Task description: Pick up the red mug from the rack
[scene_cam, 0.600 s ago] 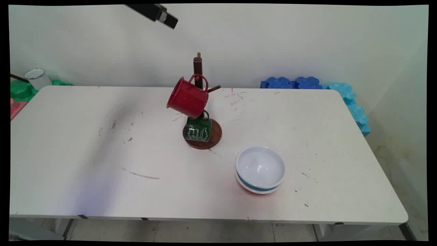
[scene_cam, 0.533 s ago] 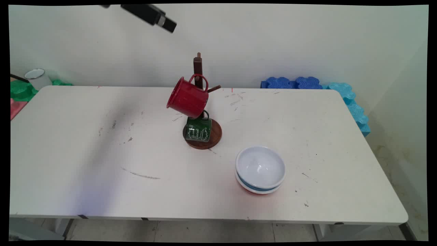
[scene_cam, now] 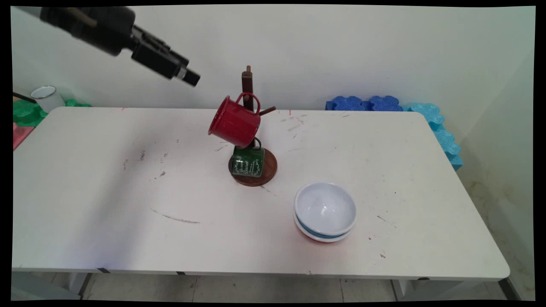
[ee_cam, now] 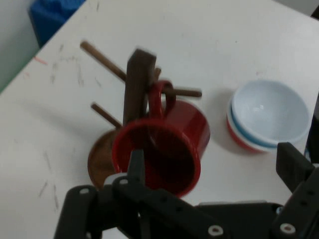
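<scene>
One black two-finger gripper [scene_cam: 192,79] raised over the far left of the white table [scene_cam: 85,213], angled down and to the right; fingers [ee_cam: 135,167] spread wide apart, gripping nothing. Nearest to it, down and to its right and not touching: a red enamel mug [scene_cam: 233,121], hung tilted by its handle on a peg of the wooden mug tree [scene_cam: 247,81]. Below, on the same tree: a green mug [scene_cam: 248,161]. Nearer and to the right: stacked bowls [scene_cam: 325,211].
</scene>
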`<state>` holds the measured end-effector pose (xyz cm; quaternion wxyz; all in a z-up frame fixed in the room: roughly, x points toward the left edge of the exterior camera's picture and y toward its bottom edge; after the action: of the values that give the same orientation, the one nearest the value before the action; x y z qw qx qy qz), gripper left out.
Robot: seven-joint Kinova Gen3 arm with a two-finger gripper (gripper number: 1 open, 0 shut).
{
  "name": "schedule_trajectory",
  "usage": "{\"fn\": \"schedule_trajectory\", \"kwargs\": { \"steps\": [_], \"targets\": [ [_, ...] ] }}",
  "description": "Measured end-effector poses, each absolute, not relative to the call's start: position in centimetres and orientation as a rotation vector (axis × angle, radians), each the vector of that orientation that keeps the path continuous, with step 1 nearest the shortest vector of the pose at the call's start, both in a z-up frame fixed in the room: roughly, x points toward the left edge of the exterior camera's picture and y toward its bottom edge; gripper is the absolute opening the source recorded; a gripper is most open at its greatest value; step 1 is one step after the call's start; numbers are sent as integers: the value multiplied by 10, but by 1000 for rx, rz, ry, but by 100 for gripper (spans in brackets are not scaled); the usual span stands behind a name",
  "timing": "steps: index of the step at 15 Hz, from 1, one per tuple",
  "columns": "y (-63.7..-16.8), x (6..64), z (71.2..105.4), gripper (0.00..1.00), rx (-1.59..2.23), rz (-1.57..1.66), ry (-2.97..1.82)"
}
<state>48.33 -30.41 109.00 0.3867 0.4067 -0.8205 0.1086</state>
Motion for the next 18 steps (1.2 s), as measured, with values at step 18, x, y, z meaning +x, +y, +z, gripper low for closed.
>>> {"fn": "schedule_trajectory", "kwargs": {
  "steps": [18],
  "targets": [
    [-300,482,1000,100,1024,200,-2096]
  ]
}}
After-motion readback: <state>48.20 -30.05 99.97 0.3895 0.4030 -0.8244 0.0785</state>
